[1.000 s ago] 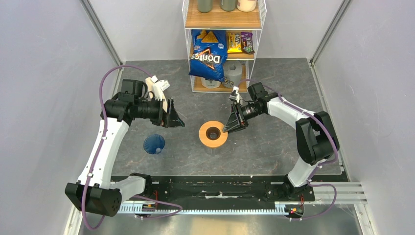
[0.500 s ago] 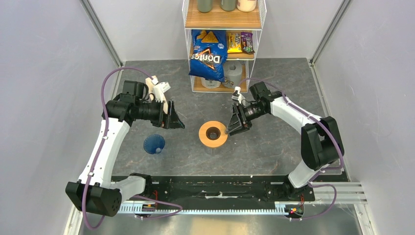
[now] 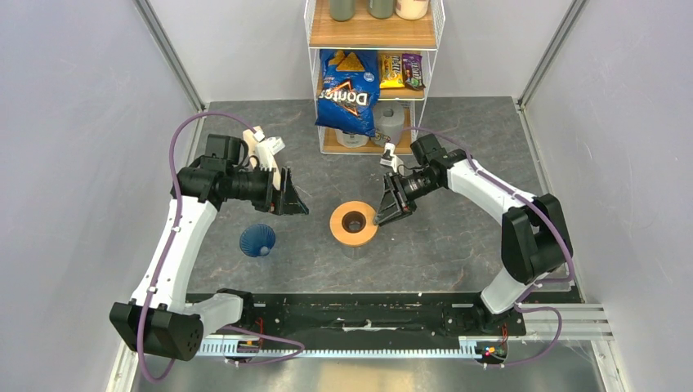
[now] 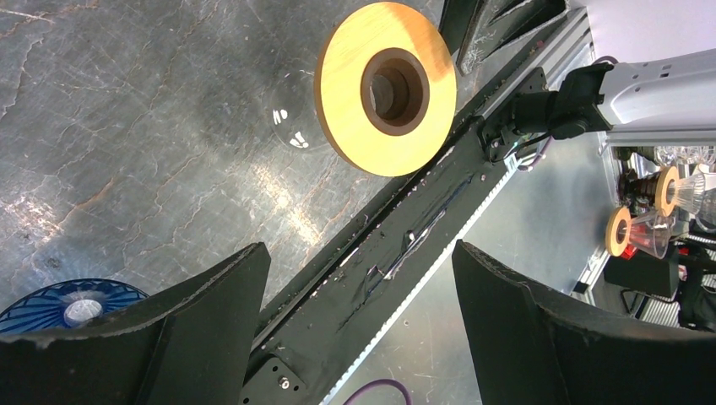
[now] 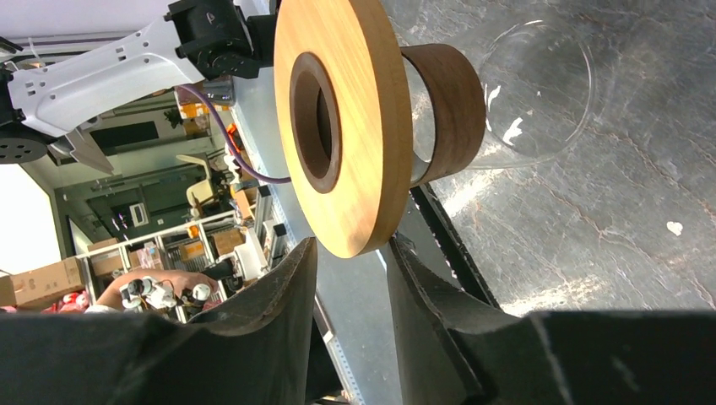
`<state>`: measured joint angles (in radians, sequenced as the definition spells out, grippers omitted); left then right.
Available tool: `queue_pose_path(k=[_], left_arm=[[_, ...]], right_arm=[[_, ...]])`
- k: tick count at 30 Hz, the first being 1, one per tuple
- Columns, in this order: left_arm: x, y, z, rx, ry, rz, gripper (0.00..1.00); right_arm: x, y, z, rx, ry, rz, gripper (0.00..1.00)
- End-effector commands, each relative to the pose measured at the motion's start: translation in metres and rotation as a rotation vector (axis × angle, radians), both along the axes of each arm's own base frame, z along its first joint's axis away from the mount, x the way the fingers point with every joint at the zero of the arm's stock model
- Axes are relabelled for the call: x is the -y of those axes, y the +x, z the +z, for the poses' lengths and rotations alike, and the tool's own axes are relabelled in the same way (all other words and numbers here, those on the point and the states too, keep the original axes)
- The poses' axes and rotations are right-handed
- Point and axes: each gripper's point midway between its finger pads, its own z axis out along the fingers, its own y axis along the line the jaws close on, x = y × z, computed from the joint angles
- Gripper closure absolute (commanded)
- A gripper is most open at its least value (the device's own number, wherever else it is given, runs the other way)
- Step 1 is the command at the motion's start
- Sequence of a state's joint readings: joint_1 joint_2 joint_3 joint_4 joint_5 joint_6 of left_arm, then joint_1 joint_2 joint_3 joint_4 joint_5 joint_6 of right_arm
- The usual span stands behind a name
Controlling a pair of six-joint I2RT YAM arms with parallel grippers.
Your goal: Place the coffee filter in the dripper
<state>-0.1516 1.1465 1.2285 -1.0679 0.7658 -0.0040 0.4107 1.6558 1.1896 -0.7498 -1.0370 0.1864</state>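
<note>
Dripper: the small dark blue ribbed translucent cone [image 3: 257,240] stands alone on the grey stone-patterned tabletop [image 3: 458,237]. I cannot tell which way up it stands.

Coffee filter: the cream-white paper cone shows in the top view beside my left end effector, partly hidden by it. Neither end effector holds it.

Left end effector [image 4: 359,253]: fingers wide apart, nothing between them. It hangs above the dripper, on the side away from my bases.

To the dripper's right, well apart from it, is a flat tan wooden ring with a dark centre hole [image 3: 336,224]. It sits on a clear glass vessel [image 5: 540,93] with a dark brown collar [image 5: 447,110].

Right end effector [image 5: 350,246]: on the ring's side away from the dripper, fingers part open against the ring's rim. It only touches that rim, not pinching it.

Risks, as I judge them:
- A rim-only pinch would give the ring leverage; it may pivot or slip out if lifted fast.
- Any sideways pull could drag or tip the glass vessel under it.
- The dripper looks light and unanchored; a careless left descent could knock it over.
- Thin paper would crumple under a hard squeeze, and the filter may seat crooked.
</note>
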Motion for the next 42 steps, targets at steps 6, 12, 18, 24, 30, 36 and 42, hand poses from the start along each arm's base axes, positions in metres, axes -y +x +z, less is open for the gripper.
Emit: queue_pose_path(k=[6,12,18,24,30,36,42], left_arm=[[-0.001,0.001,0.003,0.021,-0.01,0.007,0.13],[-0.017,-0.003,-0.006,0.01,0.09,0.01,0.09],[-0.083,-0.011,-0.018,-0.008,0.333,-0.013,0.08],[-0.146,-0.008,-0.057,-0.053,0.547,0.008,0.12],[-0.173,0.008,-0.099,-0.107,0.623,0.023,0.19],[-0.18,0.015,-0.132,-0.102,0.653,0.0,0.23],[-0.181,0.017,-0.16,-0.131,0.647,-0.027,0.34]], right_arm=[[-0.011,0.005,0.008,0.049,0.016,0.04,0.57],[-0.001,0.0,0.006,0.055,-0.02,0.033,0.46],[0.021,-0.004,0.023,0.086,-0.034,0.022,0.3],[0.043,0.002,0.035,0.152,-0.063,-0.023,0.13],[0.063,0.013,0.045,0.228,-0.1,-0.071,0.03],[0.075,0.011,0.052,0.247,-0.112,-0.085,0.03],[0.078,0.007,0.05,0.234,-0.114,-0.086,0.03]])
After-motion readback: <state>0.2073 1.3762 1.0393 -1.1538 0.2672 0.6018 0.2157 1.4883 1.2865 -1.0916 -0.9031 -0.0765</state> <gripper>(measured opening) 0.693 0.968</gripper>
